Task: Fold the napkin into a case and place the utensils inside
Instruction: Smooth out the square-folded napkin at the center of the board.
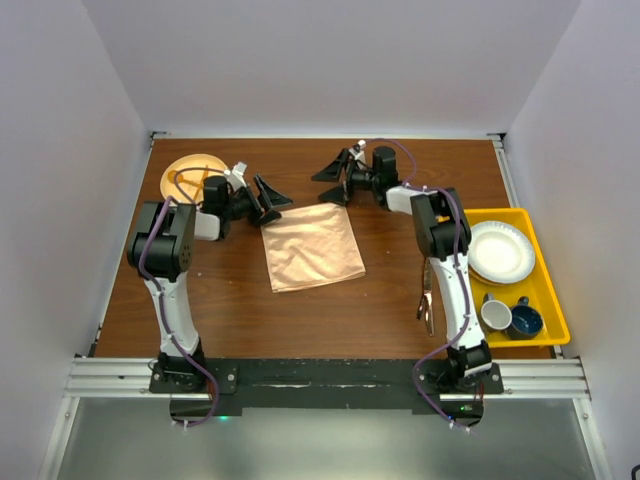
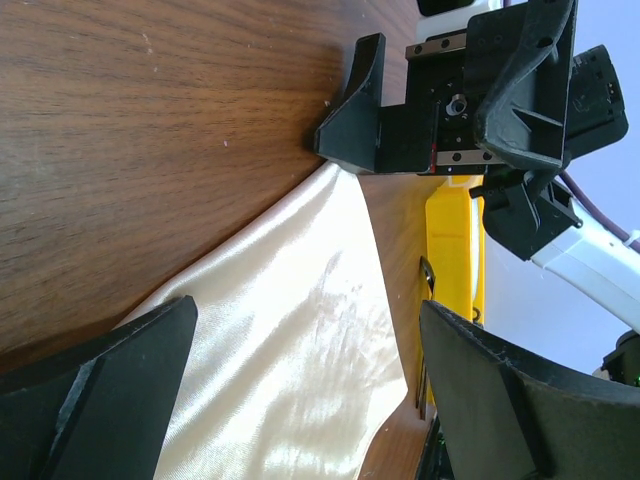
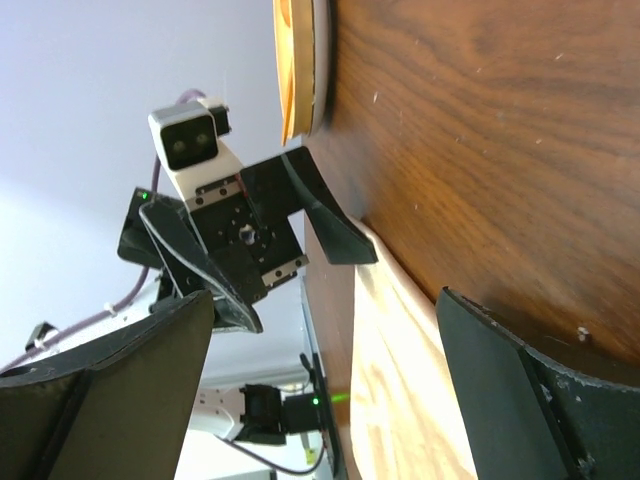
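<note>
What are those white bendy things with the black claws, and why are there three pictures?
Those are two robot arms, bolted at the table's near edge. One picture looks down from above. The other two come from small cameras on each wrist, so each looks out between its own claw's fingers and sees the other claw.

The left gripper and right gripper both stand open at the far corners of the napkin, a shiny peach cloth lying flat on the wooden table. Neither holds anything.

Dark utensils lie by the right arm. A round wooden plate sits far left. The yellow tray holds white plates and two cups.
</note>
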Motion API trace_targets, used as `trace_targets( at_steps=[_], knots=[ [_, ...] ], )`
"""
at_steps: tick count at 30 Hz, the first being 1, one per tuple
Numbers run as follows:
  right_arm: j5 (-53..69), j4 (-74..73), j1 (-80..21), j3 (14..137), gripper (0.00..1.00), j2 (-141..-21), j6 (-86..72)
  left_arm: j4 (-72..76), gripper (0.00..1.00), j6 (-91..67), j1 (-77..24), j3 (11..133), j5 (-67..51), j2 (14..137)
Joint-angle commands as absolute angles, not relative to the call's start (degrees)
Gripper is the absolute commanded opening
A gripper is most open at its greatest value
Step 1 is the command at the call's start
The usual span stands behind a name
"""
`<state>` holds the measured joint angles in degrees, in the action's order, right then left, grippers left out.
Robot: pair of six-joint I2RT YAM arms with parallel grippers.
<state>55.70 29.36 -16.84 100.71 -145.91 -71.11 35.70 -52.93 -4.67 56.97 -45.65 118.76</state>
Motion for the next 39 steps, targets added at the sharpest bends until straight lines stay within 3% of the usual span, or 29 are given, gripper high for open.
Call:
trace_targets(
  at_steps=[1,4,8,14,19,24,31,39],
  knots=[
    [59.76,30.32,-17.84,103.88,0.98,-141.60,-69.17,36.03,1.00,-52.65,-5.88,56.51,-47.36,117.00],
    [61.61,23.76,-17.75,106.08,0.98,-136.68,-63.15,36.91,1.00,-52.73,-7.21,59.50,-48.51,112.70],
    [61.26,-3.33,-17.93,104.77,0.98,-126.16,-44.16,27.03,1.00,-45.55,-7.30,63.89,-48.08,107.59],
    [59.42,-25.16,-18.98,92.21,0.98,-116.11,-25.78,17.08,1.00,-32.89,-8.08,65.65,-48.51,104.60],
    [57.05,-43.92,-19.07,87.63,0.98,-114.35,-6.11,6.51,1.00,-9.96,-10.98,62.32,-47.11,97.75],
    [55.90,-42.63,-19.07,80.96,0.98,-114.61,-4.92,-2.17,1.00,8.07,-15.72,60.47,-44.83,96.50],
    [57.75,-38.67,-18.64,76.64,0.98,-119.00,-6.42,-3.16,1.00,9.76,-18.11,58.98,-41.67,100.71],
    [48.26,-44.29,-17.31,79.45,0.98,-122.25,3.42,-10.98,1.00,18.98,-18.28,54.50,-35.95,99.85]
  ],
)
